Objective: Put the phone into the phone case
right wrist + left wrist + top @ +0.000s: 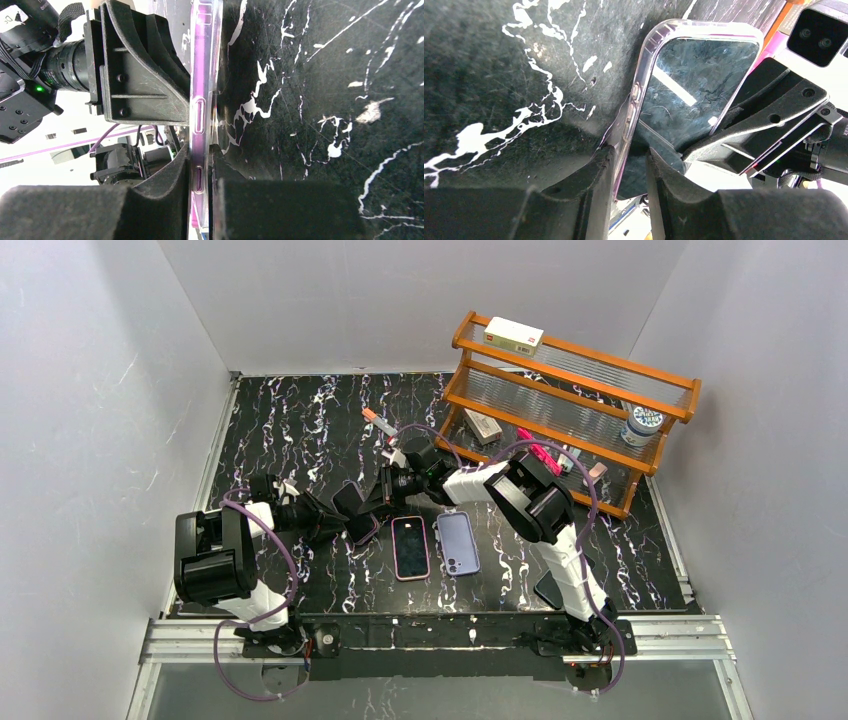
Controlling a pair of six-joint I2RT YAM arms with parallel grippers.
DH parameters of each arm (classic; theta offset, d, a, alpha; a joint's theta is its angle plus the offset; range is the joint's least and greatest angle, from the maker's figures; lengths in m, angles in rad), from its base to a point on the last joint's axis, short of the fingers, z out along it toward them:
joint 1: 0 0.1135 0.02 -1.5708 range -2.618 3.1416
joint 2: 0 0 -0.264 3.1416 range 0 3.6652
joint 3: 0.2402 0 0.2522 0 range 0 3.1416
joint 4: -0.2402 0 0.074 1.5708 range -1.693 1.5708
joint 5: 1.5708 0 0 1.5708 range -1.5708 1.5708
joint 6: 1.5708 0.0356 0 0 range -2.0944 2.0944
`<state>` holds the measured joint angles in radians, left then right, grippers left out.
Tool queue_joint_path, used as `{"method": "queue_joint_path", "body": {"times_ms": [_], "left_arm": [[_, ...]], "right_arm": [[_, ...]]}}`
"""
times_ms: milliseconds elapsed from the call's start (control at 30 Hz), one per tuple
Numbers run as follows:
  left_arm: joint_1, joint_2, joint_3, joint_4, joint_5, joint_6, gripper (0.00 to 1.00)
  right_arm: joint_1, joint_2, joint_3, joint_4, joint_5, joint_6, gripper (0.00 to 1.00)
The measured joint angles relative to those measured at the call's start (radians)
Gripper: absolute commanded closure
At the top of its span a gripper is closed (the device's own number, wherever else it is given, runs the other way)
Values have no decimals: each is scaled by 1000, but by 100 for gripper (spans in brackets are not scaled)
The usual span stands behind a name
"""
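Note:
A dark phone [694,85] sits in a clear phone case [639,90] with a pink rim, held on edge above the black marble mat between my two arms [360,523]. My right gripper [200,190] is shut on the case's side edge [200,100], both pads pressed flat against it. My left gripper [629,165] straddles the opposite end. Its left finger touches the case rim, and a gap shows between the screen and the other finger. In the top view the left gripper [335,525] and right gripper [378,505] face each other across the phone.
A pink-cased phone [410,547] and a purple phone lying face down [458,543] rest on the mat near the front. Another dark phone [548,590] lies by the right arm's base. A wooden rack [560,405] stands at the back right, and a marker [378,423] lies behind the grippers.

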<state>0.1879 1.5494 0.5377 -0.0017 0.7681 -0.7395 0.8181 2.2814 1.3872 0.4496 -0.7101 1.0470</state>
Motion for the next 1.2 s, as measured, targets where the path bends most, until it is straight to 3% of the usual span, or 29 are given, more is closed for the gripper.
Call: {"method": "queue_joint_path", "body": {"times_ms": [100,200,300,400,433,633,800,967,1200], "left_arm": [[0,1,0,-1,-1,4,73],[-1,3,0,-2,-2,7,73],[-1,6,2,-4,-1,7,72],[-1,6,5,-7,-1,10,71],[-1,6,5,-8,-1,11,70],[-2,-10,19,-23,10,22,41],[-8,-85,34,-74,-13,36,25],[-8,-196,50,-108,-19,30,20],[-8,-312,69,-81,34,-25,25]], "right_arm": [[0,0,0,-3,2,0,60],[7,0,0,-3,2,10,56],[15,0,0,-8,4,9,67],[18,0,0,-28,10,0,94],[18,0,0,-36,14,-3,99],[20,-13,-9,-50,44,-3,99],[12,-63,-56,-49,50,-2,99],[-24,-153,-143,8,24,13,99],[-93,-331,-326,175,-31,85,99]]}}
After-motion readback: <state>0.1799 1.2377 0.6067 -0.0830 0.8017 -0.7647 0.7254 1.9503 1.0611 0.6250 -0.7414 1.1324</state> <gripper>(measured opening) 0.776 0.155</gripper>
